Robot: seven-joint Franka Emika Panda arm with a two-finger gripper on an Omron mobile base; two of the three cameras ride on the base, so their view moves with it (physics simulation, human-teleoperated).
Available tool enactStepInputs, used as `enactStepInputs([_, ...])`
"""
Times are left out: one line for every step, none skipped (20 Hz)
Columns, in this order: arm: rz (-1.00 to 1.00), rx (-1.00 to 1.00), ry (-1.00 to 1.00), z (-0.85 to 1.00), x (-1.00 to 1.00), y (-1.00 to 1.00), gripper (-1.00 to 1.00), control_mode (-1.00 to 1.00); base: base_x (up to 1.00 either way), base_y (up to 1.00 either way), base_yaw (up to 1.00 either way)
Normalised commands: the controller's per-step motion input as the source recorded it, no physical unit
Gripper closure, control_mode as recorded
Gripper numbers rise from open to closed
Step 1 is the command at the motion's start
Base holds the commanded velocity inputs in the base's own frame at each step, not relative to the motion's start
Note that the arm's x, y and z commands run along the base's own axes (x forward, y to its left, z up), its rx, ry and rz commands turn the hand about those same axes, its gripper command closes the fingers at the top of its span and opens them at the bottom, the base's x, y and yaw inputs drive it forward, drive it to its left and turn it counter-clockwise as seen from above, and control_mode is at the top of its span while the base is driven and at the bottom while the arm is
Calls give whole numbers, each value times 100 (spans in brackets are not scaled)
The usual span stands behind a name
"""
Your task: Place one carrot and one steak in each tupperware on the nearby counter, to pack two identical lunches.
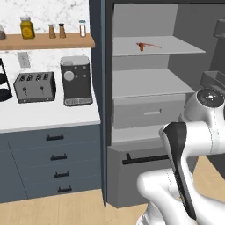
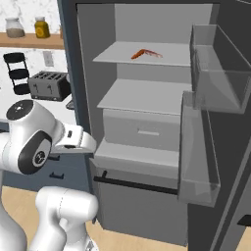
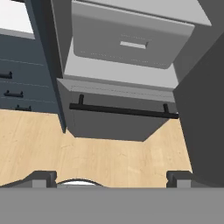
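Orange-red food on the upper fridge shelf [image 1: 176, 46]; pincer [image 3: 112, 177] spread wide and empty, aimed low at the bottom freezer drawer [image 3: 118, 116].
On that shelf lies a small carrot [image 1: 141, 46] touching a thin reddish steak [image 1: 151, 45]; too small to separate cleanly. Judged: carrot light, stiff, rounded, likely to roll, so grip across its middle; steak light, limp, possibly slick, lying flat, so pinch across its narrow width. White countertop [image 1: 44, 116] carries toaster [image 1: 34, 87] and coffee machine [image 1: 76, 80]. No legible writing on the jars.

Flat, even rendered light; soft faint shadows, no glare; slightly low-res, edges undistorted.
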Motion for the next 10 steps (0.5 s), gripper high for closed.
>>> enactStepInputs([0, 0, 0, 0, 0, 0, -100, 100, 31, -49, 0])
enactStepInputs([0, 0, 0, 0, 0, 0, -100, 100, 31, -46, 0])
enactStepInputs([0, 0, 0, 0, 0, 0, -100, 100, 31, -37, -1])
enactStepInputs([0, 0, 0, 0, 0, 0, -100, 100, 23, -19, 0])
enactStepInputs([0, 0, 0, 0, 0, 0, -100, 100, 6, 0, 0])
enactStepInputs([0, 0, 0, 0, 0, 0, -100, 100, 0, 0, 0])
enactStepInputs([0, 0, 0, 0, 0, 0, -100, 100, 1, 0, 0])
enactStepInputs([0, 0, 0, 0, 0, 0, -100, 100, 13, 0, 0])
enactStepInputs([0, 0, 0, 0, 0, 0, -100, 100, 37, -18, 0])
enactStepInputs([0, 0, 0, 0, 0, 0, -100, 100, 46, -25, 0])
